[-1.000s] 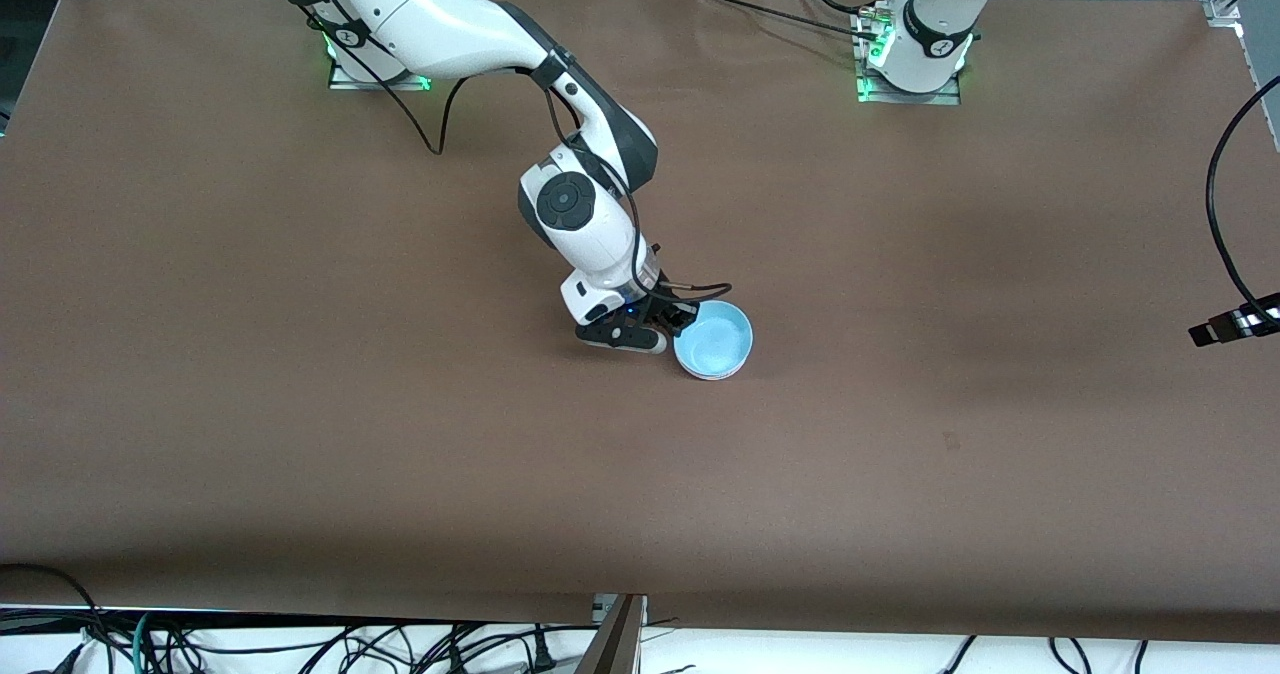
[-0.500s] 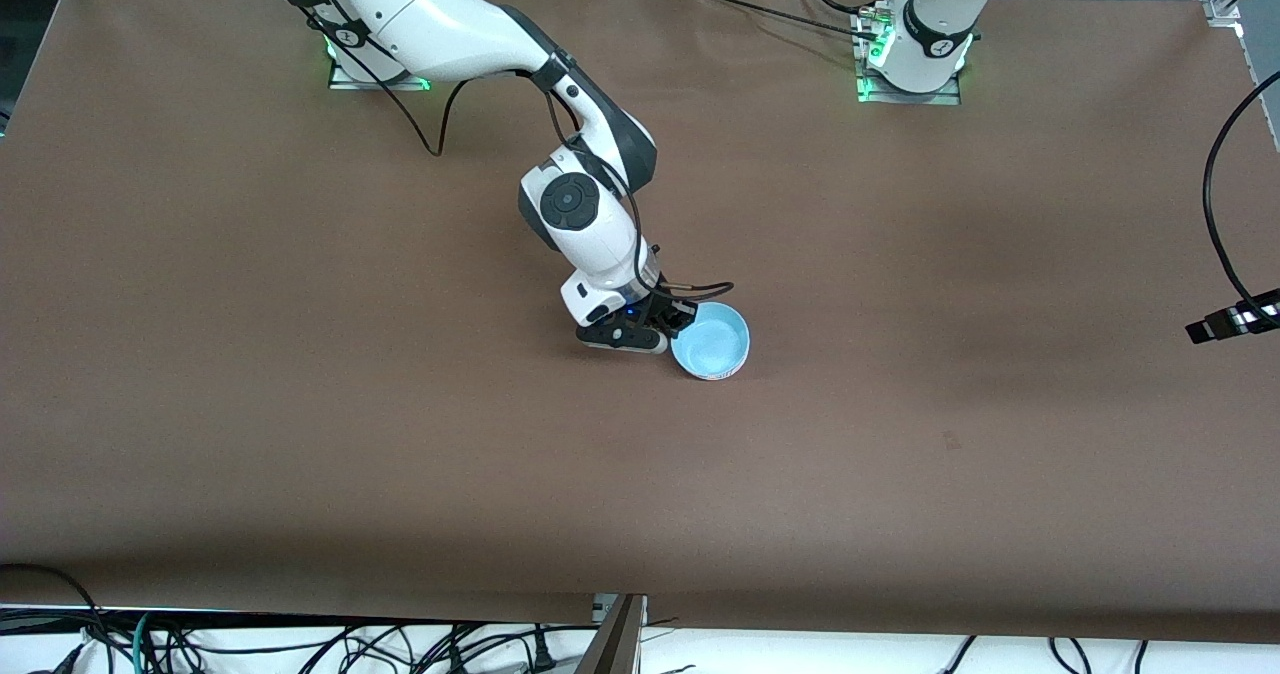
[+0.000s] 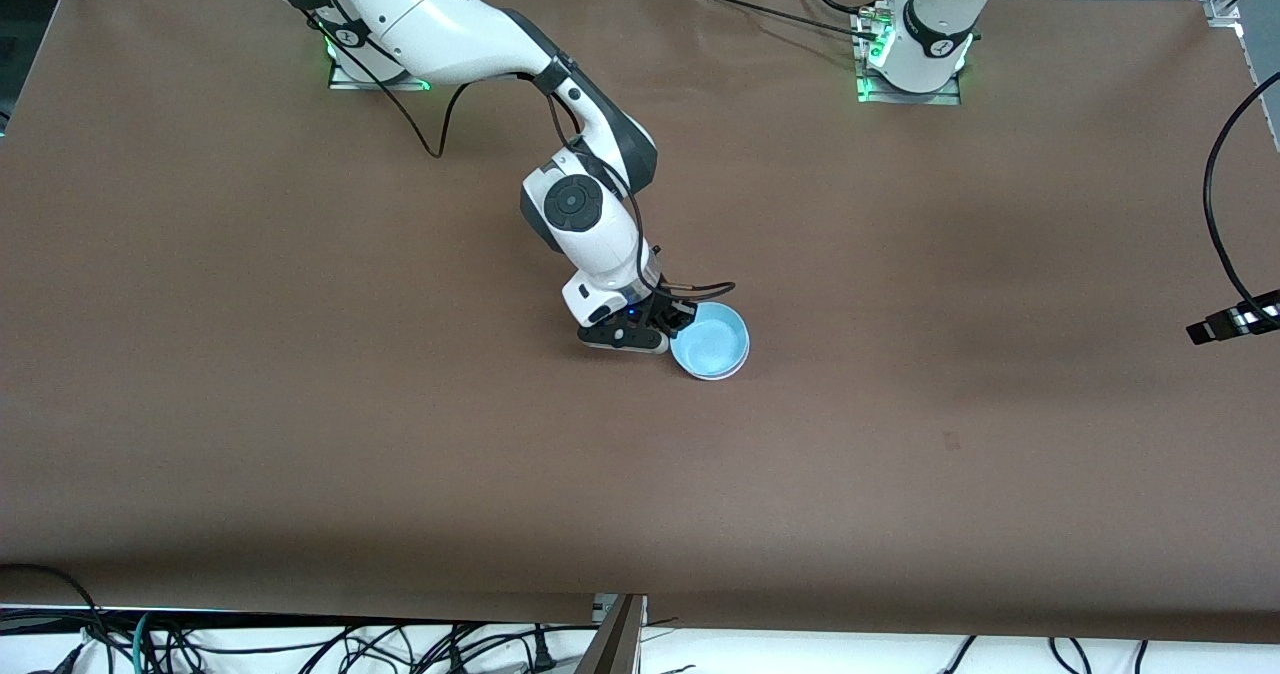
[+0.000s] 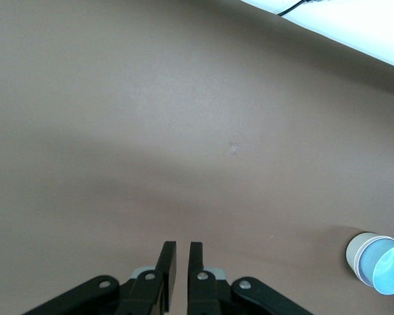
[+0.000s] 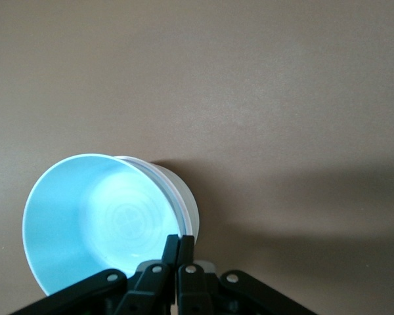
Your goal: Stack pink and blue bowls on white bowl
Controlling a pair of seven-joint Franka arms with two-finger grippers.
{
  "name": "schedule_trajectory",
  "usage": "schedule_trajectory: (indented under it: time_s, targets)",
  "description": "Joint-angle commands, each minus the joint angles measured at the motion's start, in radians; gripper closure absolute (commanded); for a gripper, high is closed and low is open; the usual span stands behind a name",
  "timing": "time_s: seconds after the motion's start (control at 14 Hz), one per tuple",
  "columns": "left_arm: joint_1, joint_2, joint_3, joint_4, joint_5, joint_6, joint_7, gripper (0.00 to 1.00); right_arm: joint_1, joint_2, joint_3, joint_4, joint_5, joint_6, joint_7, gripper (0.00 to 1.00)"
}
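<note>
While the right claw (image 3: 672,326) sits low at mid-surface, we see its fingers pinched shut on the rim of the blue bowl (image 3: 710,342); that bowl is nested in the white bowl (image 5: 184,203), whose rim shows around it; we see no pink bowl. We note the left claw (image 4: 182,262) waiting with fingers nearly together, holding nothing, above the bare brown surface (image 3: 300,374).

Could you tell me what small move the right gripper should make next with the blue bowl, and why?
Probably open the fingers and lift clear. The right gripper is pinched shut on the rim of the blue bowl, which already appears nested in the white bowl on the table. The left gripper waits, slightly open.
</note>
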Motion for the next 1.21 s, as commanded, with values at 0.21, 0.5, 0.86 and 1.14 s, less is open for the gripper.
schedule_trajectory:
  time_s: [0.21, 0.5, 0.86, 1.14]
  targets:
    - [0.017, -0.032, -0.006, -0.034, 0.015, 0.016, 0.025, 0.84, 0.011, 0.016, -0.009, 0.041, -0.013, 0.001, 0.048, 1.00]
    - [0.017, -0.032, -0.006, -0.034, 0.013, 0.017, 0.025, 0.84, 0.014, 0.018, -0.008, 0.042, -0.016, -0.005, 0.050, 1.00]
    - [0.017, -0.032, -0.006, -0.034, 0.013, 0.017, 0.025, 0.83, 0.018, 0.019, -0.008, 0.042, -0.015, -0.005, 0.050, 1.00]
    - [0.017, -0.032, -0.006, -0.034, 0.013, 0.017, 0.025, 0.83, 0.017, 0.016, -0.008, 0.044, -0.010, -0.010, 0.056, 0.00]
